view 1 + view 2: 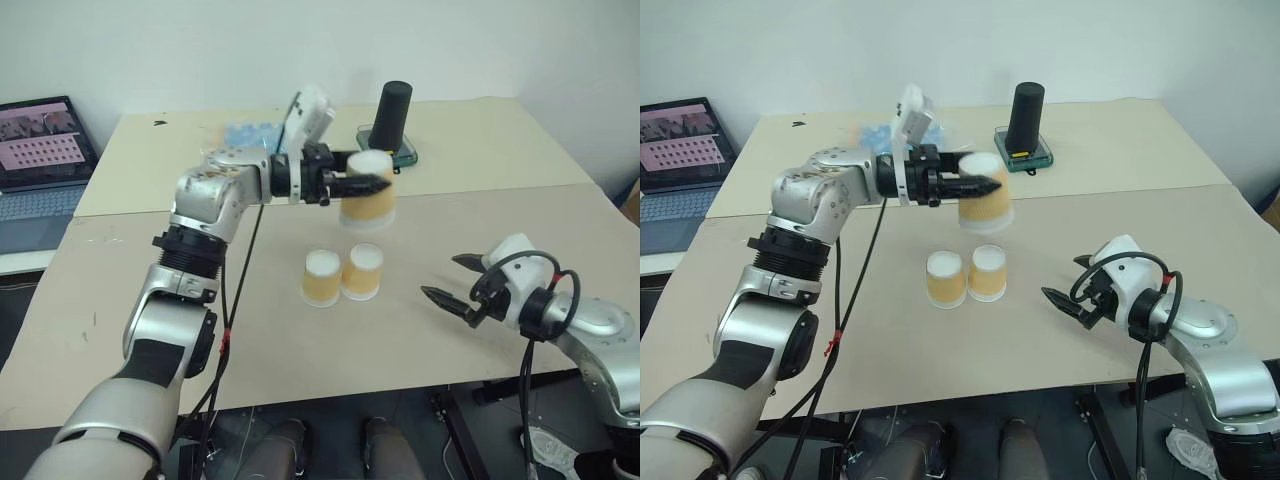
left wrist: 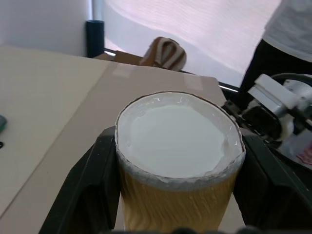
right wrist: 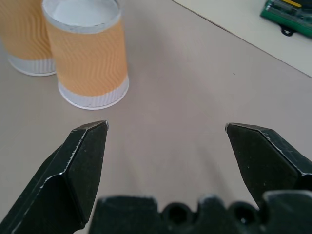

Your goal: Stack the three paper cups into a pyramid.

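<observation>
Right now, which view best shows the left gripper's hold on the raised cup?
The left wrist view: both black fingers flank the raised cup. The eye views show the left gripper carrying it above the two table cups.

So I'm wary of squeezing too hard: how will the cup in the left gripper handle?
The held cup is thin paper, so probably light and easily crushed. The left gripper clamps its sides, and its wavy texture likely resists slipping. Set upside down on the two cups below, it could tip if placed off-centre.
</observation>
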`<move>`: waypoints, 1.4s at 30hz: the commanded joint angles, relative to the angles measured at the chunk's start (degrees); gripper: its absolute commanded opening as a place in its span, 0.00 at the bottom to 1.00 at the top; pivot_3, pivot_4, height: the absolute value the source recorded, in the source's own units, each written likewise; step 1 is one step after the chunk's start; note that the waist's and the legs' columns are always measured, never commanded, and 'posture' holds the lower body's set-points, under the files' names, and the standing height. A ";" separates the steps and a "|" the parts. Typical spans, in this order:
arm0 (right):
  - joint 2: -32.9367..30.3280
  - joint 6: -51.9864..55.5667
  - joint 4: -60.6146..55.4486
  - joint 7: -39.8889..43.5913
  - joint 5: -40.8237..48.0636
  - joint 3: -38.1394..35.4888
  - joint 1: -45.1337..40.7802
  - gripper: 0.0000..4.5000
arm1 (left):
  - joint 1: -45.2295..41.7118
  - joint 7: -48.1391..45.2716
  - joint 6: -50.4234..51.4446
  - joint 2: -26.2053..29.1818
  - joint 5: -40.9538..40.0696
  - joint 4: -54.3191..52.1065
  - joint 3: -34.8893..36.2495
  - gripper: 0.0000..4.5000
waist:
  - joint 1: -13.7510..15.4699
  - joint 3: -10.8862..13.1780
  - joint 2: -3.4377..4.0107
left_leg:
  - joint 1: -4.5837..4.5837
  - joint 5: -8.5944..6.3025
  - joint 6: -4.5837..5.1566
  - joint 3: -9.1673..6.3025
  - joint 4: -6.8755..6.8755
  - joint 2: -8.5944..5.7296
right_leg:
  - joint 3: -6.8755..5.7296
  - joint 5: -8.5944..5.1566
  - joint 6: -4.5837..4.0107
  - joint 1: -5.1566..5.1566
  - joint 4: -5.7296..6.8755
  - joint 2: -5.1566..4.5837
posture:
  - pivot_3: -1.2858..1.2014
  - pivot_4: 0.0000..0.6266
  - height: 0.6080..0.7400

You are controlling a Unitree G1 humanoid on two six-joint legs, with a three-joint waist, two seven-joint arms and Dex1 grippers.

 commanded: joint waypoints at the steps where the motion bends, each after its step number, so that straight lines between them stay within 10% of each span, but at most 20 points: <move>1: 1.11 -0.41 -1.47 -2.18 -1.53 -0.19 -0.30 1.00 | -2.64 -4.39 -1.56 1.17 0.87 0.06 -0.38 0.57 | -0.02 0.00 0.00 | 0.00 0.00 0.00 0.00 0.00 0.00 | 0.00 0.00 0.00 0.00 0.01 0.01 | 0.52 0.24 0.91; 42: 2.91 -1.97 1.72 -0.50 -3.74 1.67 -2.98 1.00 | 3.75 -9.98 -2.37 4.50 6.93 -2.41 -3.30 0.57 | 0.08 -0.01 0.03 | 0.04 0.18 0.20 0.01 0.03 -0.03 | 0.02 0.00 0.00 -0.01 0.13 -0.01 | 0.52 0.24 0.91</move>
